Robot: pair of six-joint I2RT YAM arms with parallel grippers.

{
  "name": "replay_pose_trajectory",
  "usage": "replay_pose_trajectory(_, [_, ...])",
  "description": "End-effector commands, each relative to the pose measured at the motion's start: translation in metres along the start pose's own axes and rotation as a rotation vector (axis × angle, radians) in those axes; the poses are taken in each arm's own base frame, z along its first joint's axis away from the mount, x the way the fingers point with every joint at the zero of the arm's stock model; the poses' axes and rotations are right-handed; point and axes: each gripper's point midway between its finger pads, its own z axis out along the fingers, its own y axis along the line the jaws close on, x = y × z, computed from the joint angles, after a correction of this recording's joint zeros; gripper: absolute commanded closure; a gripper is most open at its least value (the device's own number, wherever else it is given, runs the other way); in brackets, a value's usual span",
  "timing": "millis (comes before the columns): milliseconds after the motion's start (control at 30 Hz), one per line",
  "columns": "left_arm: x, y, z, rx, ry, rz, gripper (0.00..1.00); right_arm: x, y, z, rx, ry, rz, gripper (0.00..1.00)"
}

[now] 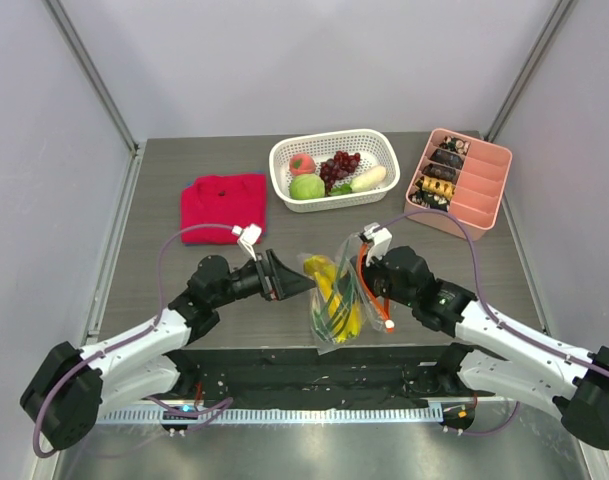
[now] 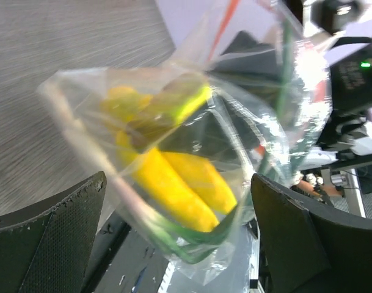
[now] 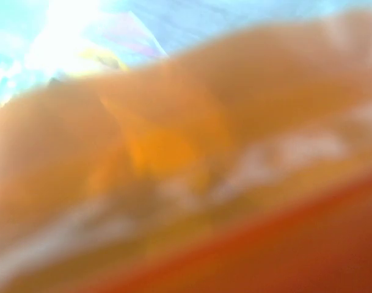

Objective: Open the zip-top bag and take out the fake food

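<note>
Bananas [image 1: 322, 270] lie inside the zip-top bag [image 1: 334, 305]. I see the bag in the middle of the table [image 1: 184, 160], right between my two grippers.

My left gripper [image 1: 302, 282] is wide open. In its wrist view the bag [image 2: 265, 140] hangs between the two black fingers [image 2: 51, 238]. It does not touch either one. The yellow bananas [image 2: 173, 183] show through the clear plastic.

My right gripper [image 1: 372, 272] is on the bag's right side. It reaches in through the open mouth with the orange-red strip [image 1: 364, 262] and grips the bananas inside. Its own camera shows only an orange blur, so that view is no help to me. The bag looks held up off the table.

From above, the bag's long way runs from the far side of the table toward me. The near end is close to the table's front edge. The bananas run the same way as the bag.

More fake food [image 1: 339, 165] sits in the white basket [image 1: 284, 150] at the far side, well apart from the bag.
</note>
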Motion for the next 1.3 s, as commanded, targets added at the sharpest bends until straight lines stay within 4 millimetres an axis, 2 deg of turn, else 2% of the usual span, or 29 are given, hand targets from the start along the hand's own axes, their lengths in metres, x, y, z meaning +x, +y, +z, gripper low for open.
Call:
replay_pose_trajectory(0, [-0.018,-0.031,-0.007,0.11,-0.079,0.067,0.0,-0.012,0.021,-0.001,-0.109,-0.055,0.016,0.99])
replay_pose_trajectory(100, [-0.017,-0.03,-0.001,0.092,-0.048,0.061,0.0,-0.016,0.031,-0.003,-0.171,-0.087,0.034,0.99])
replay_pose_trajectory(233, [-0.017,-0.025,0.0,0.076,-0.047,0.057,0.04,-0.017,0.033,-0.003,-0.183,-0.096,0.035,0.99])
replay_pose_trajectory(333, [-0.02,-0.023,-0.005,0.037,-0.064,0.095,0.18,-0.014,0.031,-0.005,-0.181,-0.091,0.035,0.99])
replay_pose_trajectory(367, [-0.017,-0.011,-0.008,-0.03,-0.055,0.083,0.26,-0.014,0.033,-0.006,-0.188,-0.092,0.034,0.99])
replay_pose_trajectory(400, [-0.023,-0.016,-0.013,-0.034,-0.083,0.098,0.29,-0.012,0.035,-0.007,-0.204,-0.086,0.031,0.99])
replay_pose_trajectory(467, [-0.025,-0.008,-0.02,-0.09,-0.109,0.085,0.33,-0.01,0.039,-0.01,-0.232,-0.086,0.028,0.99])
replay_pose_trajectory(500, [-0.029,-0.005,-0.022,-0.109,-0.142,0.078,0.33,-0.009,0.043,-0.012,-0.256,-0.083,0.02,0.99])
replay_pose_trajectory(533, [-0.033,-0.012,-0.026,-0.093,-0.167,0.084,0.3,-0.008,0.043,-0.013,-0.264,-0.083,0.016,0.99])
replay_pose_trajectory(567, [-0.035,-0.013,-0.028,-0.094,-0.182,0.068,0.16,-0.008,0.044,-0.014,-0.265,-0.085,0.014,0.99])
replay_pose_trajectory(633, [-0.038,-0.016,-0.031,-0.086,-0.204,0.06,0.11,-0.008,0.044,-0.014,-0.269,-0.088,0.016,0.99])
replay_pose_trajectory(933, [-0.034,-0.03,-0.026,0.011,-0.183,0.087,0.16,-0.011,0.061,-0.022,-0.366,-0.101,0.025,0.99])
replay_pose_trajectory(1067, [-0.028,-0.041,-0.029,0.09,-0.162,0.126,0.1,-0.013,0.068,-0.029,-0.408,-0.118,0.024,0.99])
replay_pose_trajectory(1200, [-0.025,-0.057,-0.034,0.179,-0.163,0.176,0.1,-0.013,0.072,-0.033,-0.435,-0.12,0.023,0.99])
replay_pose_trajectory(1267, [-0.024,-0.057,-0.034,0.181,-0.16,0.181,0.18,-0.013,0.074,-0.035,-0.447,-0.119,0.023,0.99])
